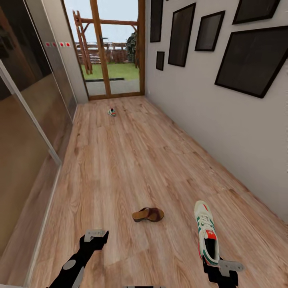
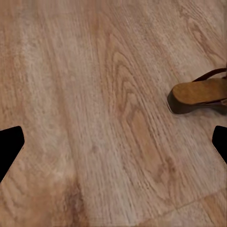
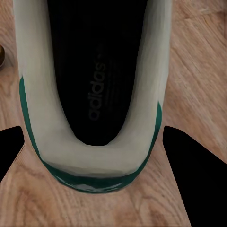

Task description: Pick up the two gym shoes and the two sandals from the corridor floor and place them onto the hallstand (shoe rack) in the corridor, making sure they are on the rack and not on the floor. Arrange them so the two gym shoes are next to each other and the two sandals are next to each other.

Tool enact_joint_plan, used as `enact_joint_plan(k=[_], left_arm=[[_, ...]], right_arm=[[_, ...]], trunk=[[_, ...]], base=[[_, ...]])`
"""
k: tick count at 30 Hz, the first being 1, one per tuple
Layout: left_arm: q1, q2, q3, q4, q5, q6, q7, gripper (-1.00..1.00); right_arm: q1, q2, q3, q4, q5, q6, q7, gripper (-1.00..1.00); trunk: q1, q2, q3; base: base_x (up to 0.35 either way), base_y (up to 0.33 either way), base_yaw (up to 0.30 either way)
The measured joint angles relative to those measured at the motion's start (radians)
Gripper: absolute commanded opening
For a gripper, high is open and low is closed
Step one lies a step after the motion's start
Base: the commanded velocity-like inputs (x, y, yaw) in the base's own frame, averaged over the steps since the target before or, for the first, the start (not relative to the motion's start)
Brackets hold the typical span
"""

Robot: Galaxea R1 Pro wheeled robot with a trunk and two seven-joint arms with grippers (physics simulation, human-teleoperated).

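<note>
One white gym shoe (image 1: 207, 232) with green stripes and a red tongue is at the lower right, toe pointing away. My right gripper (image 1: 221, 267) is shut on its heel (image 3: 90, 161), one finger (image 3: 189, 179) on each side. A second gym shoe (image 1: 112, 112) lies far down the corridor floor (image 1: 132, 160) near the glass door. A brown sandal (image 1: 148, 215) lies sole down on the planks, a little ahead and right of my left gripper (image 1: 96, 237). That gripper (image 2: 118, 139) is open over bare floor, with the sandal (image 2: 201, 94) beyond it. The hallstand is out of view.
A dark glass sliding wall (image 1: 28, 132) runs along the left. The pale right wall (image 1: 208, 112) carries several black picture frames (image 1: 252, 60). A wood-framed glass door (image 1: 108, 48) closes the far end. Open plank floor lies between the shoes.
</note>
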Motion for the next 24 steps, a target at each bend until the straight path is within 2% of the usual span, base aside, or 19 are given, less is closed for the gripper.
enact_joint_plan(k=[4, 14, 24], left_arm=[[0.000, 0.000, 0.000, 0.000, 0.000, 0.000, 0.000, 1.00], [0.000, 0.000, 0.000, 0.000, 0.000, 0.000, 0.000, 1.00], [0.000, 0.000, 0.000, 0.001, 0.000, 0.000, 0.000, 1.00]], right_arm=[[0.000, 0.000, 0.000, -0.002, 0.000, 0.000, 0.000, -1.00], [0.000, 0.001, 0.000, -0.007, -0.007, 0.000, 0.001, -1.00], [0.000, 0.000, 0.000, -0.006, -0.007, 0.002, 0.001, -1.00]], trunk=[[0.000, 0.000, 0.001], [0.000, 0.000, 0.001], [0.000, 0.000, 0.006]], base=[[0.283, 0.235, -0.205], [0.282, 0.203, -0.021], [0.229, 0.094, -0.255]])
